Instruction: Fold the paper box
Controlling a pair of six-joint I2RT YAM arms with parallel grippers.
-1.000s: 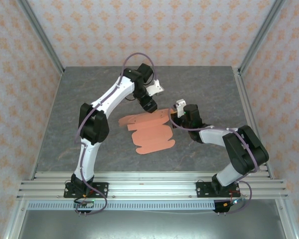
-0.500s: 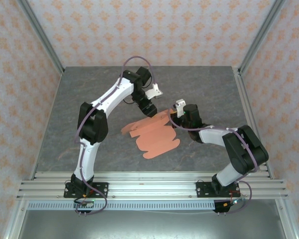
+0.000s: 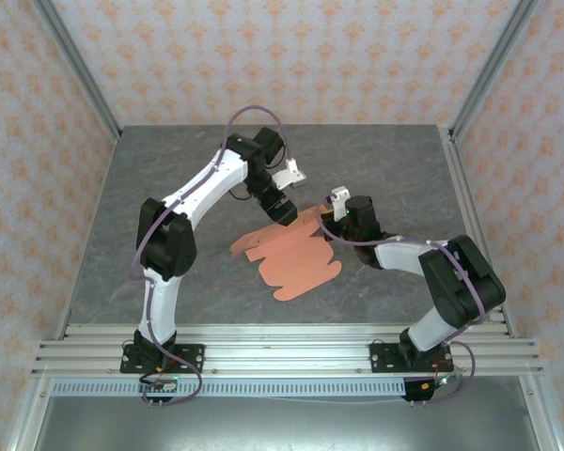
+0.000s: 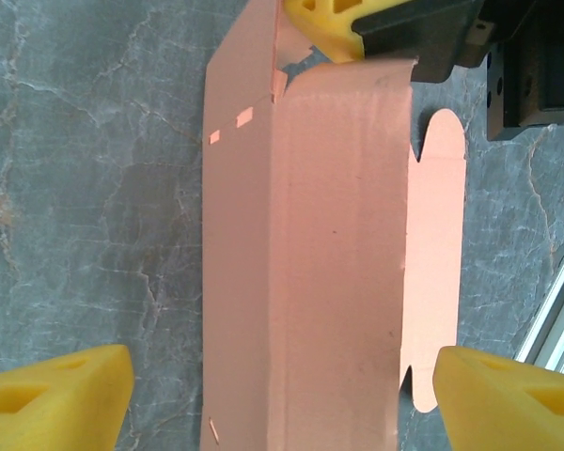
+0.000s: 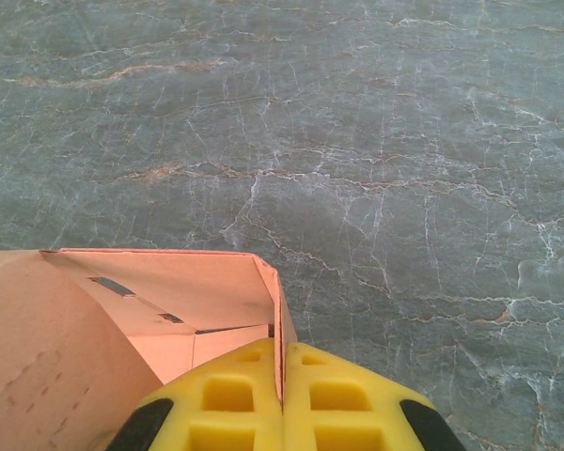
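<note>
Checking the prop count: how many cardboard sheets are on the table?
1. The paper box sits mid-table, an edge pinched by the right tool; a second sheet beneath could be hidden.

The left arm reaches forward with its elbow raised and its wrist tipped down. The left gripper [image 3: 284, 212] points downward, yellow fingers [image 4: 56, 395] spread wide apart. The right arm lies low and bends inward to the left, the right gripper [image 5: 282, 399] pinched tight on an edge of the paper box [image 5: 66, 338].

Grey veined tabletop [image 3: 385, 160], peach floral-patterned walls [image 3: 291, 56], silver corner posts [image 3: 76, 61]; aluminium rails [image 3: 282, 343] along the near edge
</note>
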